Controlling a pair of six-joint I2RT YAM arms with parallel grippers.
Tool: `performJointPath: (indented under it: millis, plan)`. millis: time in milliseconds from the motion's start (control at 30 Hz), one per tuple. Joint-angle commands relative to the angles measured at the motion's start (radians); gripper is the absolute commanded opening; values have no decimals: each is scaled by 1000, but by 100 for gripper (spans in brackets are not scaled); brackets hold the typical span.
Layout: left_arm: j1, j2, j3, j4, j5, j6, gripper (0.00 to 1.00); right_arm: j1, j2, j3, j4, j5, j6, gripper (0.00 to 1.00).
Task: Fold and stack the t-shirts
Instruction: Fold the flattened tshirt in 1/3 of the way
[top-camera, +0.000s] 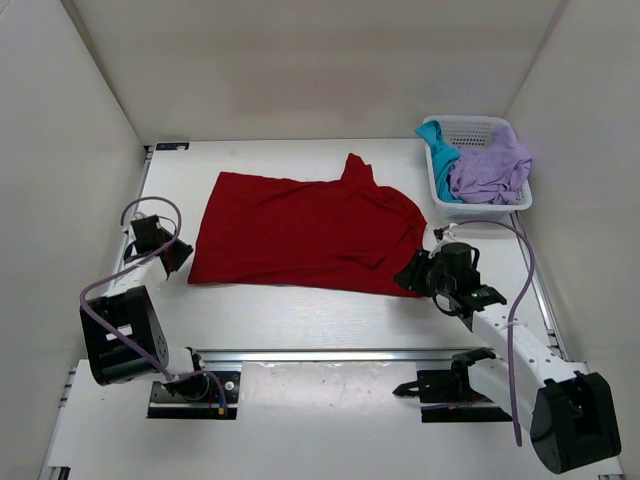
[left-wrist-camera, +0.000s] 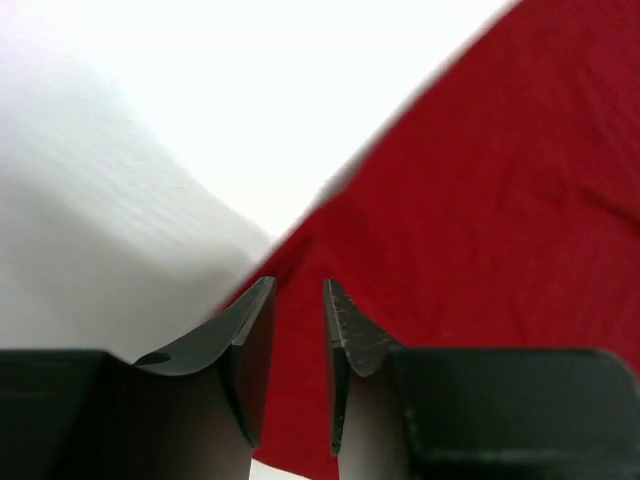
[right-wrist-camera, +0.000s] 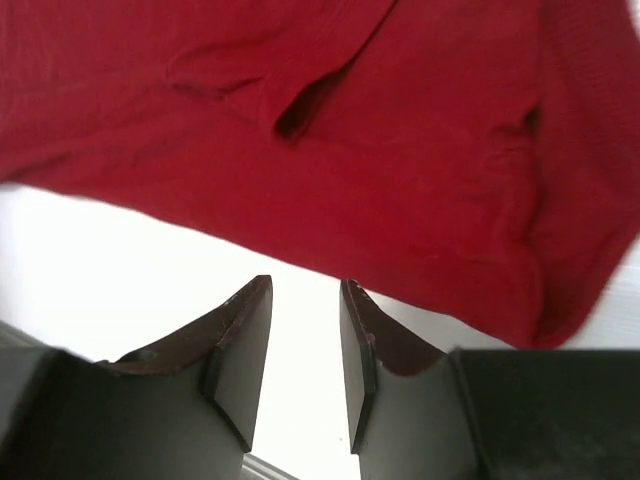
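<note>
Three shirts are seen: the red t-shirt (top-camera: 300, 235) is spread on the table (top-camera: 300, 320), the teal t-shirt (top-camera: 438, 150) and lavender t-shirt (top-camera: 490, 165) are heaped in the basket (top-camera: 480, 208) off its far right corner, and the left gripper (left-wrist-camera: 298, 290) at its near left corner and the right gripper (right-wrist-camera: 305, 285) at its near right edge are held apart, empty.

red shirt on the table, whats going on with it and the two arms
A red t-shirt lies spread out on the table, not yet folded. The left gripper is at the shirt's near left corner and the right gripper is at its near right edge. Both have their jaws apart, with no cloth between them. A teal t-shirt and a lavender t-shirt are heaped in the white basket at the far right.
</note>
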Motion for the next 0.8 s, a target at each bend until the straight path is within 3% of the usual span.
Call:
performJointPath:
  millis: [0, 267, 767]
  plan:
    - [2, -22, -1, 26, -44, 6, 37, 11, 19, 5, 95, 1, -12, 32]
    - [-32, 122, 53, 50, -12, 6, 40, 14, 40, -34, 134, -31, -25, 31]
    - [-39, 135, 45, 105, -3, -13, 41, 51, 83, -55, 174, -36, -34, 31]
